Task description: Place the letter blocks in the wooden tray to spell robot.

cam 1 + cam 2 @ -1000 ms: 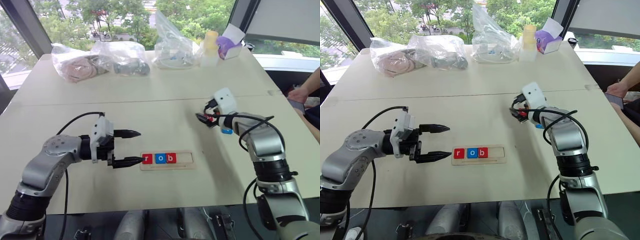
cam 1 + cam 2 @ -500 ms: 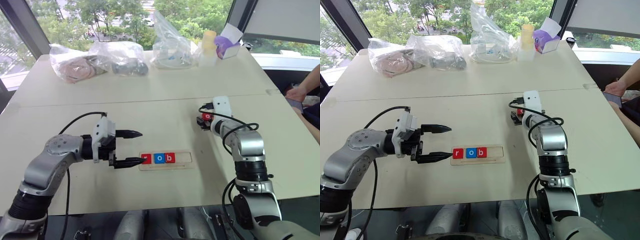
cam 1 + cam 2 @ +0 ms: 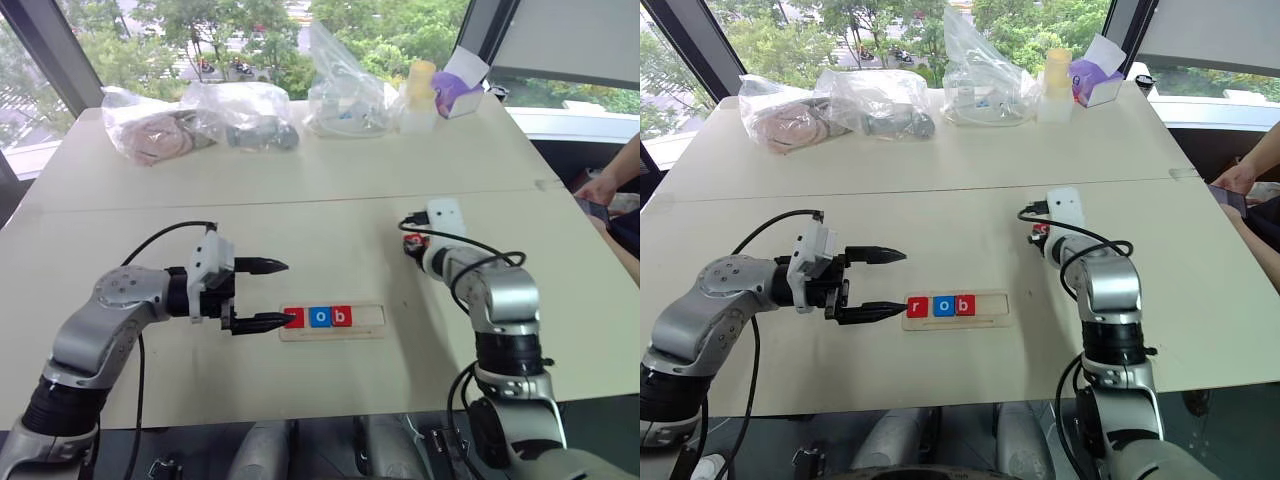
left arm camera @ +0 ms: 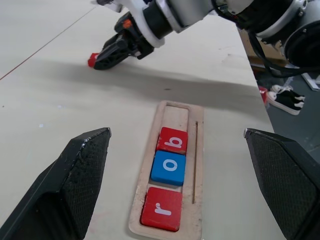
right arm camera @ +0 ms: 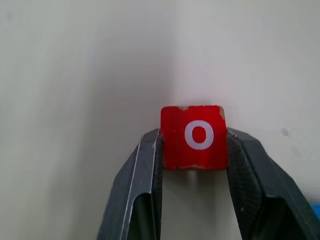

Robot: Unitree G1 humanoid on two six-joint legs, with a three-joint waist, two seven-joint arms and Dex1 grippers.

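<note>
The wooden tray (image 3: 368,319) lies on the table in front of me with three letter blocks in its left part: a red r (image 4: 161,215), a blue o (image 4: 169,167) and a red b (image 4: 173,141). The tray's right part is bare. My left gripper (image 3: 285,293) hangs open just off the tray's left end, its lower fingertip by the r. Farther back and to the right, my right gripper (image 3: 412,246) points down at the table, shut on a red o block (image 5: 193,136) that rests on the tabletop. A sliver of blue (image 5: 316,210) shows beside its right finger.
Clear plastic bags (image 3: 200,120) (image 3: 345,95), a yellow cup (image 3: 420,85) and a purple-and-white box (image 3: 460,85) line the table's far edge. A person's hand (image 3: 605,185) rests at the right edge. A seam crosses the tabletop behind both grippers.
My right gripper has swung down toward the table, come back a little, and shut on the red o block. The left gripper and the tray's blocks have stayed put.
</note>
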